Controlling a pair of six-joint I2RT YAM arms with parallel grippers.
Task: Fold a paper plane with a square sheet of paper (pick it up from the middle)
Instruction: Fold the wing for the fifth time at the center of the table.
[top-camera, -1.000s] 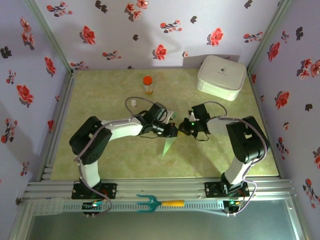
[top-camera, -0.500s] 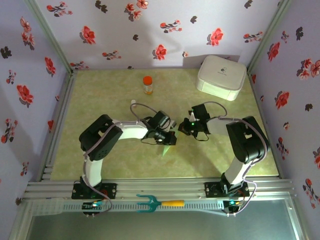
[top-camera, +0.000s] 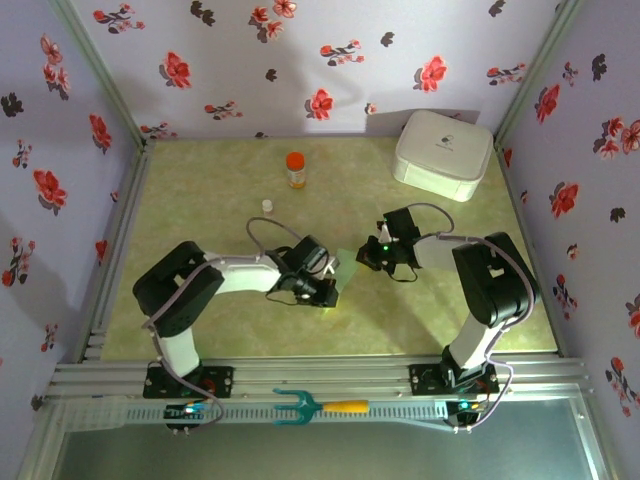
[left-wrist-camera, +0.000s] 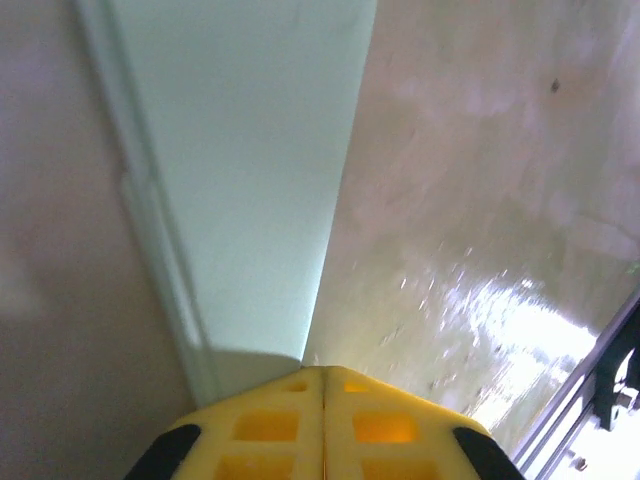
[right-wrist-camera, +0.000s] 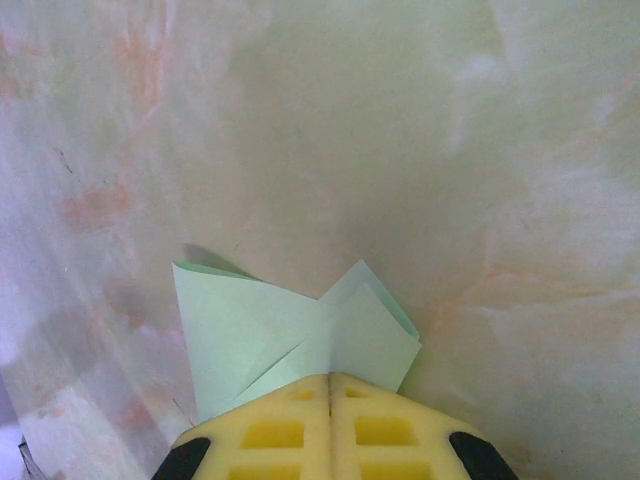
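flowered walls ring a pale marbled surface (top-camera: 200, 190), and near its middle the creased green paper plane (top-camera: 343, 272) spans between both arms — left jaws pressed together on one end, right jaws pinched tight on its splayed flaps — with a white box (top-camera: 443, 152) well apart at the back right.

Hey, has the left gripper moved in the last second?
Yes. Pressing on the paper, the left gripper has moved down the top view and slightly left, farther from the orange bottle.
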